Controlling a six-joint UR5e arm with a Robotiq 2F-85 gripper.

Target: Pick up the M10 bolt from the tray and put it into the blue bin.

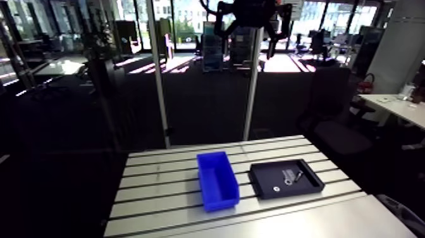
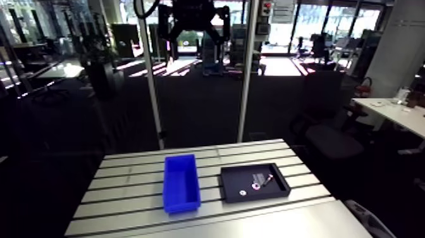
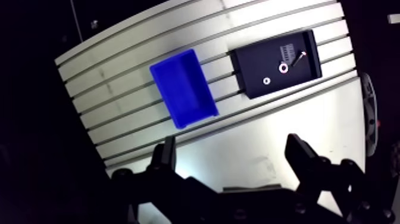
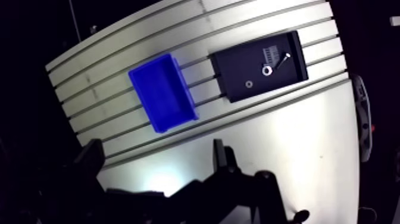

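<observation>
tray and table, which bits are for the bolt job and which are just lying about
For the job: M10 bolt, black tray holding it, blue bin, open gripper high above the table.
Lying about: larger ring beside the bolt, smaller ring, both in the tray.

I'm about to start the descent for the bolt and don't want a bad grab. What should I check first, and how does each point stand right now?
1. Gripper open and empty: ok.
2. M10 bolt visible in the black tray: ok.
3. Bolt free of the ring next to it: cannot tell, they lie very close.
4. Gripper lined up over the bolt: not ok, it hangs high above the table, with the tray well ahead of it.
5. Blue bin empty and apart from the tray: ok.
</observation>
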